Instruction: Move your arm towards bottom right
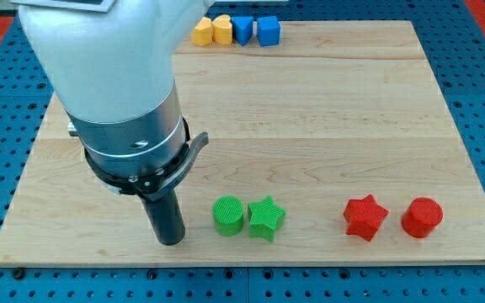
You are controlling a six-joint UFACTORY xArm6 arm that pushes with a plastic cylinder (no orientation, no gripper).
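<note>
Main risk: a move toward the lower right of the frame is blocked at once. My tip [172,241] rests on the surface [327,109] at lower left of centre, just left of the green cylinder [228,215], which touches or nearly touches the green star [266,218]. A straight sweep rightward would likely shove both greens along the bottom edge, and further on could drive them into the red star [365,217] and red cylinder [421,218] at lower right. All four sit near the surface's lower edge, so a push could tip one off. A safer course is judged to pass above the green pair, then descend between or beyond the reds. The blocks at top centre, two yellow [211,30] and two blue [255,29], lie well clear of any such path. Gripper: none is fitted; the arm ends in a plain rod, so there is no open or closed state, nothing is held, and my tip appears to touch only the surface.
</note>
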